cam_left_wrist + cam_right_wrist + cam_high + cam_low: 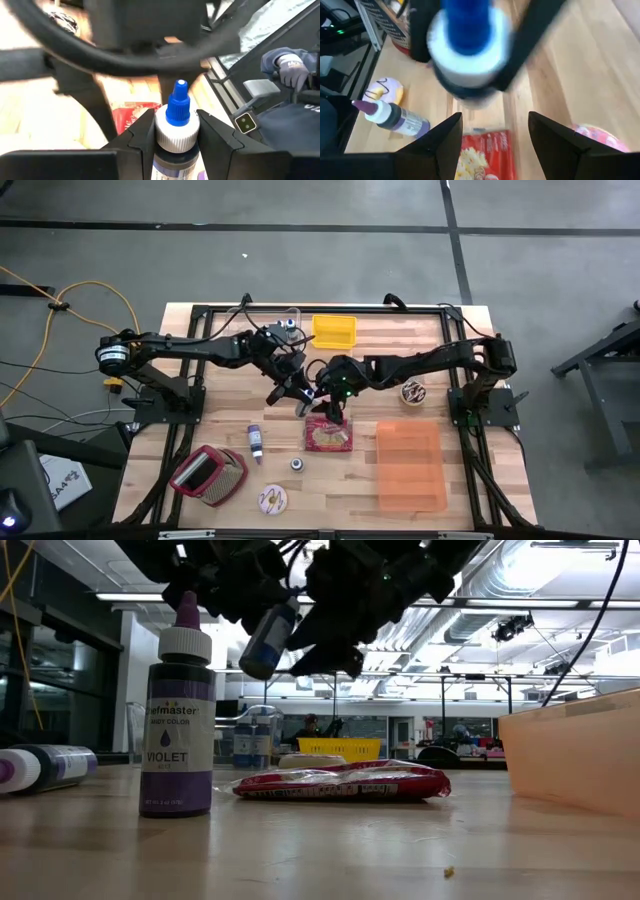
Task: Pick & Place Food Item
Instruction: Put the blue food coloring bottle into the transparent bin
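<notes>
A small bottle with a blue tip and a white cap (176, 131) hangs above the table's middle, with my left gripper (175, 137) shut on it. It also shows in the high view (308, 398) and, tilted, in the low view (265, 640). My right gripper (495, 145) is open and faces the bottle's (467, 45) tip from the table's right side, touching nothing. A red snack packet (328, 435) lies flat on the table just below both grippers. My left gripper pinches the bottle between its two fingers at the white cap's collar (161, 136), one finger on each side. The bottle stands across the fingers, its blue tip (179, 102) sticking up above them. It is lifted clear of the table, slanting slightly, tip up.
A violet bottle (180, 720) stands upright near the front left, and another bottle (40, 766) lies beside it. An orange container (410, 465) sits at the right, a yellow bin (334, 330) at the far edge, a basket (208, 475) and a doughnut (272, 499) at the front left.
</notes>
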You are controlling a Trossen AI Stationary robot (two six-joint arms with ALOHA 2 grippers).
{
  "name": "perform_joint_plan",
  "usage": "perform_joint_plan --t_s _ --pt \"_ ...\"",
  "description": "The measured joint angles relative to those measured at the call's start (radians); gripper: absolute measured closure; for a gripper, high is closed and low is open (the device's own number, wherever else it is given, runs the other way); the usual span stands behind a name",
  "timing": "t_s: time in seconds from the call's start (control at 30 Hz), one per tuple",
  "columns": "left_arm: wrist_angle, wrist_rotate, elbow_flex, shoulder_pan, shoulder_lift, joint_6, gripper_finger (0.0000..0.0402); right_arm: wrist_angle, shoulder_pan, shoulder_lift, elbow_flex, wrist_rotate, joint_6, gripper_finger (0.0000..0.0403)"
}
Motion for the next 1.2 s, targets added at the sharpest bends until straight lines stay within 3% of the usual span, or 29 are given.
perform_joint_plan --t_s 0.3,0.63,0.93,1.2 --pt "-0.008 -0.001 0.0 0.046 -0.007 0.022 0.029 -0.161 -0.031 -0.098 0.0 0.003 -0.025 0.019" --pt "-0.014 -0.046 0.0 0.217 -0.106 0.009 0.0292 -0.3 -0.074 -0.122 -0.006 0.01 -0.002 0.019" --pt "-0.097 -0.383 0.0 0.362 -0.213 0.043 0.029 -0.277 -0.049 -0.122 -0.07 0.059 0.049 0.019" --pt "-0.101 -0.569 -0.025 0.405 -0.209 0.009 0.029 -0.209 0.008 -0.122 -0.111 0.098 0.062 0.019"
